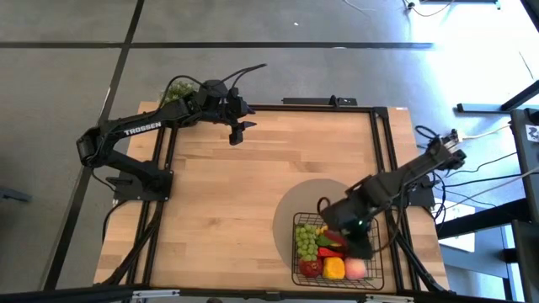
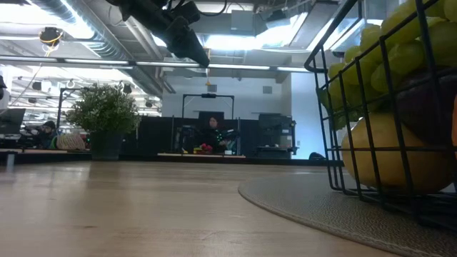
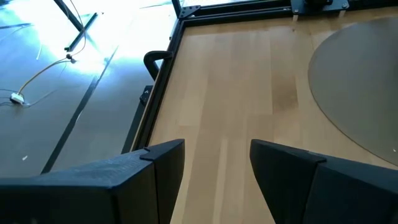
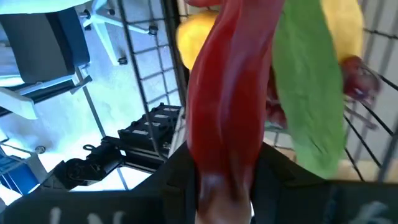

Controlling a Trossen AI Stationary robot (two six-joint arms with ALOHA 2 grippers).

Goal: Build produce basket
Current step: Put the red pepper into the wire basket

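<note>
The black wire basket stands on a round grey mat near the table's front right. It holds green grapes, a red apple, a yellow fruit and a pink peach. My right gripper hangs over the basket, shut on a long red chili, with a green piece beside it. My left gripper is open with nothing between its fingers, above the table's far left part. My right gripper pinches one end of the red chili between its two fingers. The fingers slant down from above into the basket. The chili sticks out sideways from the fingers, across them, over the fruit. Whether its free end rests on the fruit I cannot tell.
Bare wood fills the table's left and middle. A black frame rail runs along the table's edges. A bushy potted plant stands at the far left corner. The basket's wire wall stands close to the low camera.
</note>
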